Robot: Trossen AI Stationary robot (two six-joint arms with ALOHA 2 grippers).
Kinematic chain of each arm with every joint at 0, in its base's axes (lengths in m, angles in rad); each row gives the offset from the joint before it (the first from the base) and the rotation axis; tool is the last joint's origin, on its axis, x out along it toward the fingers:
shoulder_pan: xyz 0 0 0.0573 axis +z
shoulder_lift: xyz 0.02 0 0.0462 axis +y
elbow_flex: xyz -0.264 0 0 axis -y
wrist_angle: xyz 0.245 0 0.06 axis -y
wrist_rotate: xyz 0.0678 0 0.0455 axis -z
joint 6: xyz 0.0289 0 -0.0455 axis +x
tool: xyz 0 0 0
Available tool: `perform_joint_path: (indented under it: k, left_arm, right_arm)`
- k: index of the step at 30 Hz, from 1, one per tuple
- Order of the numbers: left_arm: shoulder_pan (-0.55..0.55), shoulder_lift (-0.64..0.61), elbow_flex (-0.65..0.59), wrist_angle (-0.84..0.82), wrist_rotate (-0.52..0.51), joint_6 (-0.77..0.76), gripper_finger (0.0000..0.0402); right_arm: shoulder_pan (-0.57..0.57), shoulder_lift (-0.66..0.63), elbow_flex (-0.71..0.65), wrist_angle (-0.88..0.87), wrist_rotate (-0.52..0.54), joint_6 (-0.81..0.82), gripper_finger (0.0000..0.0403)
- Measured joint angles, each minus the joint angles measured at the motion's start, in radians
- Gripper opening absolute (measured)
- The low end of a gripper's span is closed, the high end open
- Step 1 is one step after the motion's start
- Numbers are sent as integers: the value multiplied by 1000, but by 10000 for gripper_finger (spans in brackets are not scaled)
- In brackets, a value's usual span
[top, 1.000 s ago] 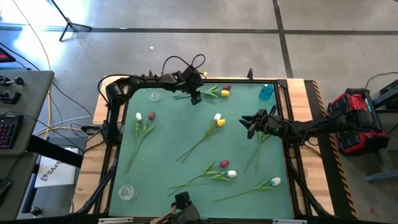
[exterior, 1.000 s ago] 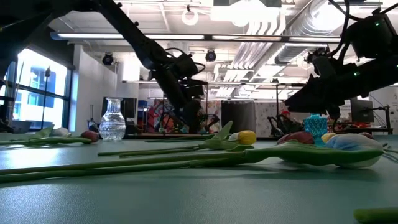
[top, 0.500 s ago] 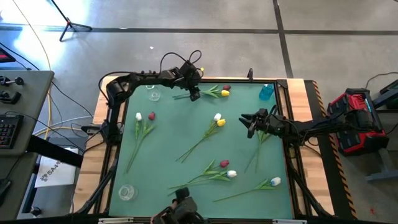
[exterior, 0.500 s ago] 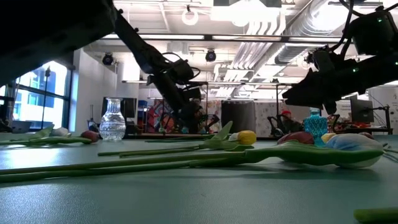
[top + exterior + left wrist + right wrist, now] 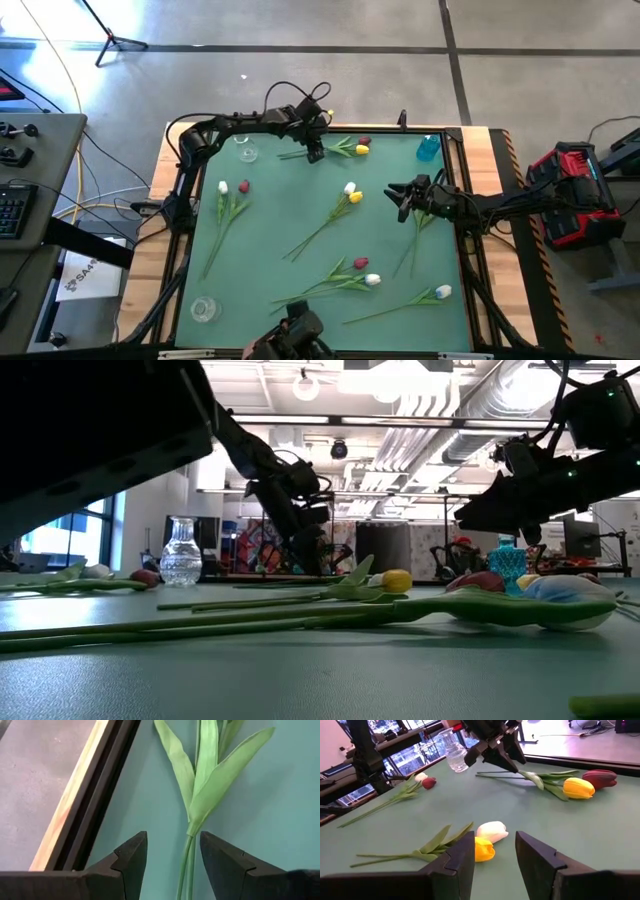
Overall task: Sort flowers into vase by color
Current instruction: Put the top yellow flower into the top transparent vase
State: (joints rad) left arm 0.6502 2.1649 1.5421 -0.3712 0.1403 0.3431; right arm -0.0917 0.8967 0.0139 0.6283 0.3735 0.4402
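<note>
a green table seen from above, with tulips scattered across it. the left gripper hangs at the far edge of the table, beside a clear glass vase. its fingers stand narrowly apart, with the two thin green stems of a yellow tulip and a dark red tulip running between them. the fingers do not yet touch the stems. the right gripper hovers nearer the middle of the table, fingers apart and holding nothing, just beside a white and yellow pair of tulips. a blue vase stands at the table's far right corner. more tulips lie toward the near edge.
</note>
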Motion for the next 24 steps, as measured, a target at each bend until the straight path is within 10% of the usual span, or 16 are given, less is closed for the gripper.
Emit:
perform_joint_path:
  k: [24]
  left_arm:
    - [20,46,5,-54,16,59,170]
  right_arm:
    - [0,0,0,27,-4,7,131]
